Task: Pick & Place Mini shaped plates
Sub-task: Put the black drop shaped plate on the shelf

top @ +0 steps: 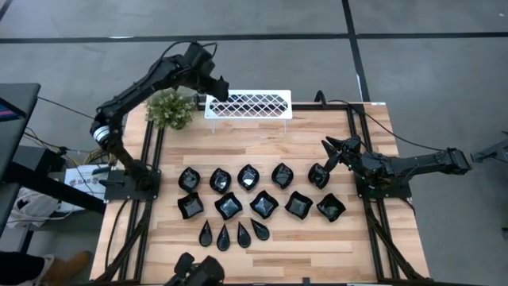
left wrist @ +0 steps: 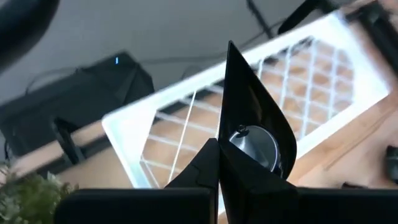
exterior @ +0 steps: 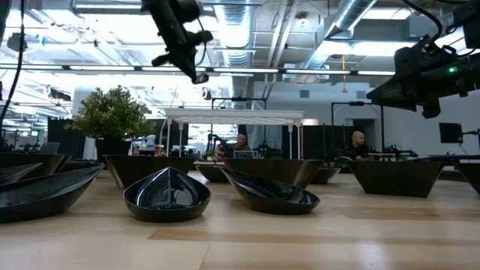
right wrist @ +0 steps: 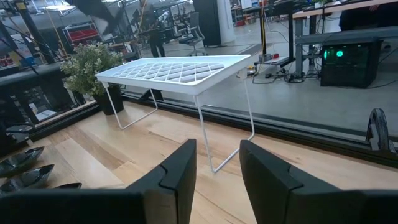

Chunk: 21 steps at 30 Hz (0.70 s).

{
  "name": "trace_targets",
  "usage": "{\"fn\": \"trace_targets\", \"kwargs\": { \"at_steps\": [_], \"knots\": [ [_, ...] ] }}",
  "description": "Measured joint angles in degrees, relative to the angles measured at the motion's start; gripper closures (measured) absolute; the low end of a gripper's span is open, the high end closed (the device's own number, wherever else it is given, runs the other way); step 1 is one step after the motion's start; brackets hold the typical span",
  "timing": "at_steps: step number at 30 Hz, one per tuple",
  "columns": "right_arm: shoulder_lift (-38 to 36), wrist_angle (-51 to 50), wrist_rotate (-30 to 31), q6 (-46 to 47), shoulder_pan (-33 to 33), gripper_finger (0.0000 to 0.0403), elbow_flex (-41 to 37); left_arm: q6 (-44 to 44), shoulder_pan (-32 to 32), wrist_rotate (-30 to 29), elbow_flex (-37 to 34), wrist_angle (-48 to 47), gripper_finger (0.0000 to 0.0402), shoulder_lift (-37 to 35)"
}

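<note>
Several glossy black mini plates lie in rows on the wooden table: leaf-like bowls point(top: 248, 176), wavy squares point(top: 264, 204) and slim teardrops point(top: 223, 237) nearest the near edge. My left gripper point(top: 221, 89) is up over the left end of the white lattice rack point(top: 248, 104), shut on a teardrop plate point(left wrist: 252, 124). My right gripper point(top: 332, 149) is open and empty, raised at the table's right side just beyond the rightmost leaf bowl point(top: 319, 175). In its wrist view the fingers point(right wrist: 180, 168) face the rack point(right wrist: 180, 71). My left gripper holds the teardrop plate by its wide rounded end point(left wrist: 249, 162), pinched between the two fingers. The pointed tip point(left wrist: 231, 53) sticks out past the fingertips. The plate is lifted clear, above the rack's left end point(left wrist: 161, 143).
A small green potted plant point(top: 170, 108) stands left of the rack at the far left corner. Black frame rails point(top: 359, 159) run along the table's left and right sides. People sit at desks in the room behind point(exterior: 358, 144).
</note>
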Motion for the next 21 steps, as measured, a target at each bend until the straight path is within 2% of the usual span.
{"fn": "trace_targets", "kwargs": {
  "at_steps": [6, 14, 21],
  "knots": [
    [0.02, 0.01, -0.01, 0.00, 0.00, 0.0284, -0.01, 0.00, -0.04, 1.38, -0.02, -5.81, 0.0399, 4.11],
    [0.00, 0.00, 0.00, 0.00, 0.00, 0.0284, -0.01, -2.69, 0.46, 2.35, -0.04, -8.53, 0.0399, 4.41],
    [0.00, -0.13, 0.00, 0.00, 0.01, 0.0284, -0.02, -3.26, 1.51, 2.17, -3.14, -8.83, 0.0399, 4.46]
  ]
}}
